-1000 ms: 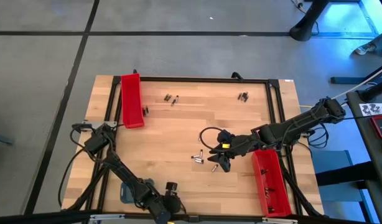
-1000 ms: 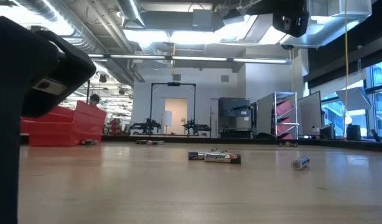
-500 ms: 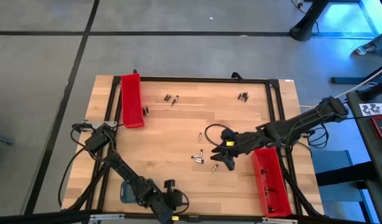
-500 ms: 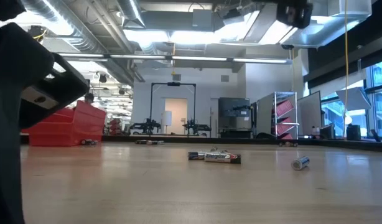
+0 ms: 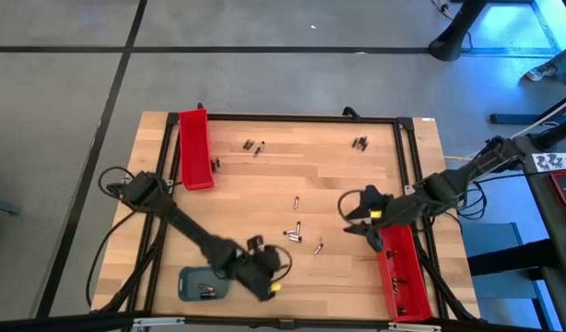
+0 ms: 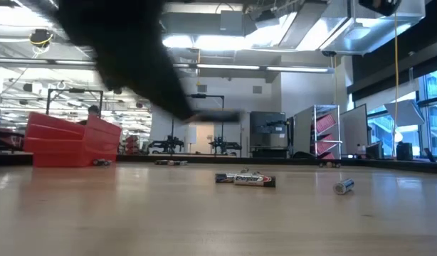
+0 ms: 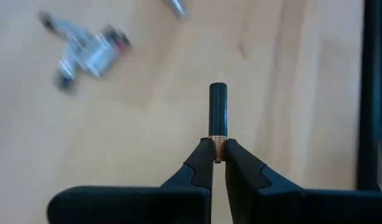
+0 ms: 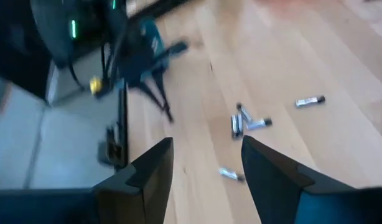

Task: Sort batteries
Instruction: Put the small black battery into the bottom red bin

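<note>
Pinching one battery (image 7: 218, 115) in my closed left gripper (image 7: 218, 157), with my right gripper (image 5: 360, 218) open and empty, I judge sorting barely begun: many batteries (image 5: 292, 232) remain scattered.

A pale wooden counter (image 5: 265, 184) framed in black stands on a grey floor (image 5: 62, 83) crossed by dark lines. Beyond it, long ceiling strip lights (image 6: 233, 68) brighten a large hall with a metal wire shelving rack (image 6: 322, 131) and tall windows (image 6: 428, 117) at one side.
</note>
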You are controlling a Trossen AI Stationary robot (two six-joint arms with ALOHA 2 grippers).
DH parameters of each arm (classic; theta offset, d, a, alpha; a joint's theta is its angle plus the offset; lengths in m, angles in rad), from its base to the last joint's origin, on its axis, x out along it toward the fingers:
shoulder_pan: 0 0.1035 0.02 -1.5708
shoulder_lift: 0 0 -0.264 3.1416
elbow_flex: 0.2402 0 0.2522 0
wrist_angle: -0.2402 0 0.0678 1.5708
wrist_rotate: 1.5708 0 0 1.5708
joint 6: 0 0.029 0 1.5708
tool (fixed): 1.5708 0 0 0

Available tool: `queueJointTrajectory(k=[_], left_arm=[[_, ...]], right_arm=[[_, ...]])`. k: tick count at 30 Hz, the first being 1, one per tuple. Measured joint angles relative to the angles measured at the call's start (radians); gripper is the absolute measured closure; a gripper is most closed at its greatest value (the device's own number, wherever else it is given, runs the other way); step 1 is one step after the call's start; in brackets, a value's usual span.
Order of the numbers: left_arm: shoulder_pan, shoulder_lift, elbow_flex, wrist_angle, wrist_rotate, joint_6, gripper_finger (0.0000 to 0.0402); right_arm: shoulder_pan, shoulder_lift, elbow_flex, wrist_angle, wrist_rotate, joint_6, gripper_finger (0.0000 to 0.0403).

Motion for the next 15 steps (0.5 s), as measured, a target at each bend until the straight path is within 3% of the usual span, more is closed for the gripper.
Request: queueJointTrajectory(k=[6, 11, 15], left_arm=[[0.130, -0.020, 0.072, 0.055, -0.009, 0.191, 0.0392], [0.208, -0.020, 0.169, 0.108, -0.006, 0.315, 0.0392], [0.254, -0.021, 0.253, 0.104, 0.017, 0.384, 0.0392]], right_arm=[[0.069, 0.017, -0.128, 0.185, -0.038, -0.051, 0.0212], [0.076, 0.018, -0.255, 0.316, 0.060, 0.035, 0.0212], [0.075, 0.017, -0.269, 0.375, 0.119, 0.067, 0.0212]])
